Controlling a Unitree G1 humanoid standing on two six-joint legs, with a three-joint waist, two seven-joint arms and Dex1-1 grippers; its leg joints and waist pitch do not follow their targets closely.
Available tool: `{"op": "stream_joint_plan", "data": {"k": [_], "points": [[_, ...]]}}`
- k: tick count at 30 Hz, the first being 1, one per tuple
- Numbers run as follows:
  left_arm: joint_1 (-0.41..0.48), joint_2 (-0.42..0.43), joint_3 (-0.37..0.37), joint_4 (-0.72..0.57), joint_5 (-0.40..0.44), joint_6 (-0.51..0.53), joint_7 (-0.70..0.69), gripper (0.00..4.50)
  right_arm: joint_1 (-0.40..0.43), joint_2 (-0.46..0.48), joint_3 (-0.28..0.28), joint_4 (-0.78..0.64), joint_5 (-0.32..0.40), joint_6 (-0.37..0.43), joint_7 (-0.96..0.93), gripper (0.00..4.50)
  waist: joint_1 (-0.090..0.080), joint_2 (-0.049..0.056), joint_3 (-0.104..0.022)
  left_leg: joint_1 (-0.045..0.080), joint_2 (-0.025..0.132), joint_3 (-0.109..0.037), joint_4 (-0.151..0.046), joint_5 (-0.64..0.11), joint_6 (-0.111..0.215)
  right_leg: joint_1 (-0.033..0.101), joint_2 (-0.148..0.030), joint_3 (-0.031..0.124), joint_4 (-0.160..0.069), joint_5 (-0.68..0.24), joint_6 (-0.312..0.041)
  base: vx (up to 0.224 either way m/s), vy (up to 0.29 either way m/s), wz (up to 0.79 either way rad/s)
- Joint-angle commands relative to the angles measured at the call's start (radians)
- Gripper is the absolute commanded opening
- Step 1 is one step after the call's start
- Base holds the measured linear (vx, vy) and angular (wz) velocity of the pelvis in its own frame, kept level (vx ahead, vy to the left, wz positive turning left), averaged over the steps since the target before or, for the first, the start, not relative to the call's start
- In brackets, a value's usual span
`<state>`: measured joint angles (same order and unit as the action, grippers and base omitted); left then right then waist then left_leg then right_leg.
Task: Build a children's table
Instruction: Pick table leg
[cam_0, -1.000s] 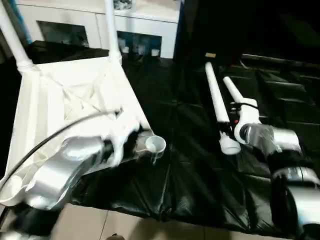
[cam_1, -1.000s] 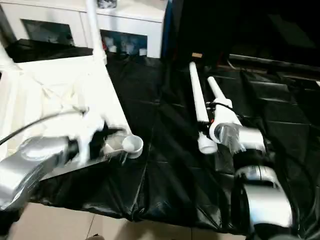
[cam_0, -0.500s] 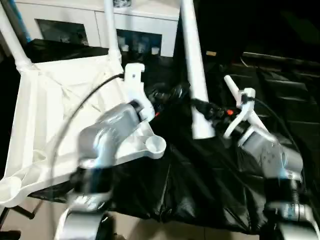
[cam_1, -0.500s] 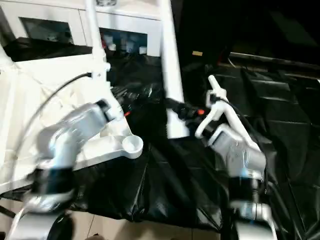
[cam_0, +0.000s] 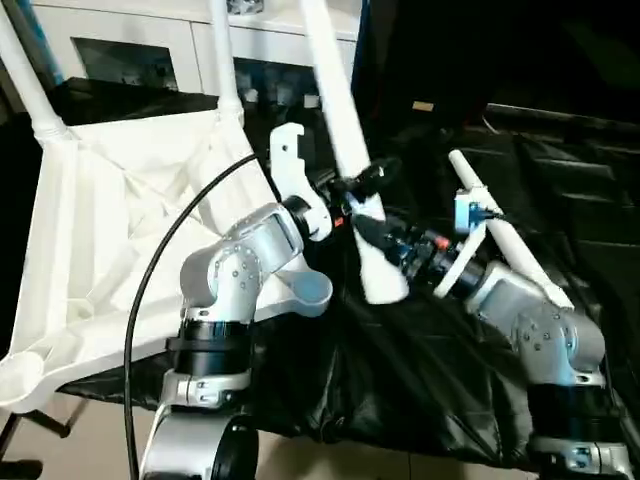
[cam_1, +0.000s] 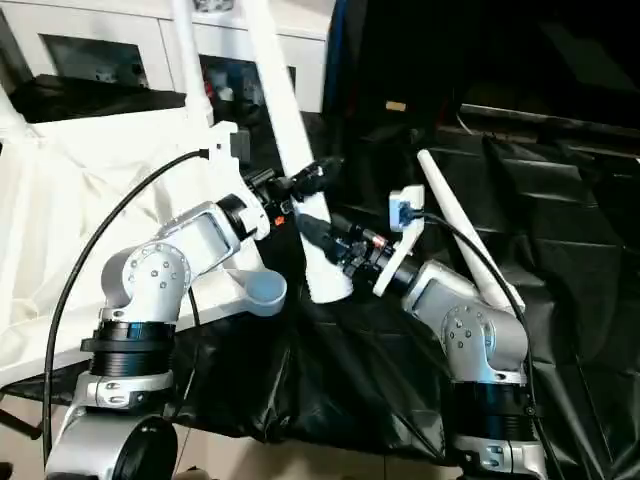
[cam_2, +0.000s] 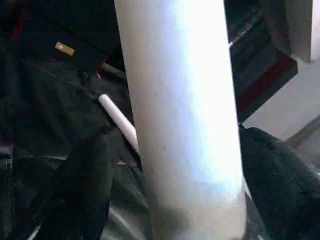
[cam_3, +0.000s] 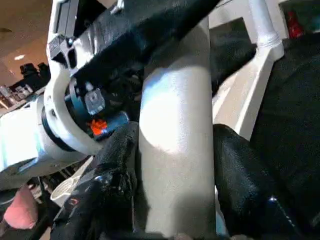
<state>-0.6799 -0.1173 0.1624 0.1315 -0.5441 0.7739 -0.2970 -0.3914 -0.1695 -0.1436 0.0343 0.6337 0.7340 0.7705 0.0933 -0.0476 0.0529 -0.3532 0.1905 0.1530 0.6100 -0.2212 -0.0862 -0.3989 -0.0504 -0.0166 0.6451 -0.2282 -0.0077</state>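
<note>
A loose leg (cam_0: 345, 150) is pinched near its thick lower end by the right claw (cam_0: 385, 238), one black finger (cam_3: 117, 165) pressed to each side of the tube. The leg is held nearly upright, thick end down and just above the black sheet (cam_0: 420, 370) covering the tabletop, presumably so that it can be carried across and stood into a socket. The left claw (cam_0: 362, 182) sits just above the right claw on the same leg; its fingers (cam_2: 82, 185) straddle the tube, but whether they are pressing it or merely bracketing it cannot be told. A steadying or hand-over grip seems intended.

Beside the left claw lies the table top (cam_0: 110, 230), ribbed underside up, so that its corner sockets face upward. Two legs (cam_0: 222, 60) already stand in the far corners; the open near socket (cam_0: 308, 290) is just below the claws and looks the likely target. One more leg (cam_0: 505, 235) lies flat on the sheet behind the right claw.

No brand, label or writing can be read anywhere.
</note>
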Motion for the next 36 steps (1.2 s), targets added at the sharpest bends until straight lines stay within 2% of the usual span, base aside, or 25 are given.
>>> {"op": "stream_joint_plan", "data": {"k": [1,2,4,6,7,8,11,12,13,14,17,19,23,25,27,29,31,32,33,35,36], "points": [[-0.022,-0.004,0.008,0.007,0.025,-0.006,0.040,3.74,-0.008,-0.012,0.021,-0.033,-0.027,-0.025,-0.019,1.85,0.005,-0.003,-0.060,-0.005,0.024,0.000,-0.067,0.017,0.038,0.071,-0.070,0.036,-0.074,0.087,-0.228,0.000,0.000,0.00],[-0.023,-0.004,0.010,0.007,0.030,-0.004,0.048,3.70,-0.009,-0.012,0.028,-0.035,-0.041,-0.035,-0.029,1.85,0.002,-0.010,-0.060,-0.005,0.024,0.001,-0.066,0.023,0.039,0.071,-0.068,0.036,-0.075,0.093,-0.223,0.000,0.000,0.00],[-0.027,-0.008,0.015,0.010,0.039,-0.014,0.080,3.56,-0.008,-0.017,0.065,-0.054,-0.087,-0.065,-0.044,1.85,0.004,-0.006,-0.060,-0.006,0.023,0.000,-0.066,0.032,0.037,0.071,-0.071,0.036,-0.074,0.092,-0.219,0.000,0.000,0.00],[-0.033,-0.016,0.022,0.016,0.052,-0.021,0.126,3.56,-0.016,-0.016,0.109,-0.060,-0.154,-0.096,-0.091,1.85,0.002,-0.008,-0.060,-0.005,0.022,0.000,-0.065,0.043,0.036,0.071,-0.068,0.036,-0.073,0.108,-0.212,0.000,0.000,0.00],[-0.036,-0.020,0.024,0.019,0.059,-0.025,0.147,3.41,-0.019,-0.014,0.124,-0.060,-0.178,-0.107,-0.112,1.85,0.003,-0.007,-0.061,-0.006,0.023,-0.001,-0.065,0.043,0.033,0.070,-0.070,0.036,-0.073,0.106,-0.210,0.000,0.000,0.00],[-0.036,-0.020,0.024,0.019,0.059,-0.025,0.147,3.30,-0.019,-0.014,0.124,-0.060,-0.178,-0.107,-0.112,1.85,0.001,-0.007,-0.059,-0.004,0.022,0.000,-0.066,0.040,0.028,0.069,-0.068,0.036,-0.074,0.099,-0.207,0.000,0.000,0.00],[-0.042,-0.063,0.048,0.044,0.085,-0.071,0.256,3.19,-0.034,0.003,0.226,-0.061,-0.331,-0.190,-0.221,1.85,0.001,-0.007,-0.059,-0.005,0.023,-0.002,-0.067,0.034,0.016,0.069,-0.069,0.036,-0.074,0.090,-0.201,0.000,0.000,0.00],[-0.038,-0.082,0.054,0.052,0.096,-0.096,0.294,3.09,-0.043,0.016,0.268,-0.068,-0.390,-0.213,-0.273,1.85,-0.003,-0.009,-0.058,-0.008,0.019,-0.002,-0.068,0.033,0.008,0.071,-0.067,0.036,-0.076,0.085,-0.188,0.000,0.000,0.00],[-0.038,-0.082,0.054,0.052,0.096,-0.096,0.294,3.09,-0.043,0.016,0.268,-0.068,-0.390,-0.213,-0.273,1.85,-0.002,-0.008,-0.059,-0.007,0.019,-0.002,-0.068,0.032,0.004,0.070,-0.067,0.036,-0.076,0.082,-0.183,0.000,0.000,0.00],[-0.036,-0.088,0.054,0.053,0.101,-0.104,0.305,2.86,-0.047,0.020,0.281,-0.073,-0.407,-0.217,-0.291,1.85,-0.003,-0.006,-0.061,-0.003,0.020,-0.002,-0.067,0.034,0.006,0.069,-0.067,0.037,-0.074,0.096,-0.180,0.000,0.000,0.00],[-0.025,-0.114,0.061,0.050,0.108,-0.120,0.343,2.77,-0.056,0.048,0.299,-0.083,-0.429,-0.229,-0.329,1.85,-0.002,-0.005,-0.062,-0.004,0.020,-0.002,-0.067,0.051,0.014,0.070,-0.063,0.038,-0.066,0.180,-0.194,0.000,0.000,0.00],[-0.024,-0.119,0.064,0.050,0.106,-0.122,0.351,2.46,-0.058,0.060,0.302,-0.088,-0.426,-0.230,-0.334,1.85,-0.001,-0.004,-0.064,-0.003,0.019,-0.001,-0.066,0.064,0.022,0.071,-0.062,0.037,-0.062,0.228,-0.205,0.000,0.000,0.00],[-0.022,-0.124,0.064,0.048,0.103,-0.126,0.359,2.33,-0.062,0.076,0.304,-0.092,-0.427,-0.235,-0.347,1.85,-0.001,-0.003,-0.066,-0.003,0.020,-0.001,-0.064,0.097,0.030,0.073,-0.061,0.035,-0.057,0.288,-0.221,0.000,0.000,0.00],[-0.026,-0.120,0.062,0.050,0.091,-0.131,0.363,2.11,-0.066,0.085,0.306,-0.086,-0.441,-0.255,-0.363,1.85,-0.002,-0.002,-0.066,-0.003,0.019,0.000,-0.064,0.096,0.030,0.074,-0.062,0.035,-0.058,0.291,-0.222,0.000,0.000,0.00],[-0.037,-0.102,0.050,0.058,0.072,-0.135,0.334,2.09,-0.075,0.101,0.288,-0.073,-0.422,-0.267,-0.363,2.41,-0.001,-0.002,-0.065,-0.003,0.019,0.001,-0.066,0.069,0.025,0.074,-0.064,0.037,-0.061,0.264,-0.223,0.000,0.000,0.00],[-0.043,-0.080,0.028,0.062,0.070,-0.139,0.294,2.02,-0.079,0.108,0.259,-0.073,-0.379,-0.243,-0.351,2.57,-0.001,-0.002,-0.064,-0.001,0.021,0.001,-0.067,0.054,0.027,0.073,-0.064,0.037,-0.061,0.242,-0.219,0.000,0.000,0.00],[-0.050,-0.041,-0.014,0.066,0.073,-0.138,0.217,1.99,-0.086,0.099,0.228,-0.074,-0.336,-0.212,-0.321,2.77,-0.001,-0.001,-0.064,0.002,0.022,0.001,-0.068,0.048,0.032,0.070,-0.064,0.037,-0.062,0.227,-0.213,0.000,0.000,0.00],[-0.054,0.001,-0.061,0.067,0.076,-0.134,0.126,1.99,-0.093,0.070,0.210,-0.067,-0.301,-0.179,-0.273,2.77,0.000,-0.001,-0.063,0.002,0.020,0.001,-0.069,0.047,0.032,0.069,-0.061,0.036,-0.064,0.217,-0.210,0.000,0.000,0.00],[-0.058,0.040,-0.101,0.068,0.074,-0.126,0.039,1.89,-0.099,0.031,0.200,-0.053,-0.274,-0.152,-0.212,2.97,0.004,0.002,-0.065,0.004,0.022,0.001,-0.068,0.047,0.033,0.069,-0.064,0.037,-0.062,0.213,-0.205,0.000,0.000,0.00],[-0.059,0.074,-0.125,0.063,0.059,-0.115,-0.044,1.86,-0.100,-0.016,0.199,-0.037,-0.258,-0.137,-0.146,3.02,0.006,-0.003,-0.064,0.003,0.020,0.003,-0.067,0.052,0.036,0.072,-0.062,0.036,-0.061,0.222,-0.207,0.000,0.000,0.00],[-0.061,0.110,-0.145,0.059,0.031,-0.099,-0.127,1.85,-0.099,-0.071,0.199,-0.019,-0.237,-0.124,-0.062,3.04,0.004,-0.003,-0.065,-0.001,0.019,0.004,-0.065,0.067,0.039,0.073,-0.063,0.037,-0.058,0.246,-0.215,0.000,0.000,0.00]]}}
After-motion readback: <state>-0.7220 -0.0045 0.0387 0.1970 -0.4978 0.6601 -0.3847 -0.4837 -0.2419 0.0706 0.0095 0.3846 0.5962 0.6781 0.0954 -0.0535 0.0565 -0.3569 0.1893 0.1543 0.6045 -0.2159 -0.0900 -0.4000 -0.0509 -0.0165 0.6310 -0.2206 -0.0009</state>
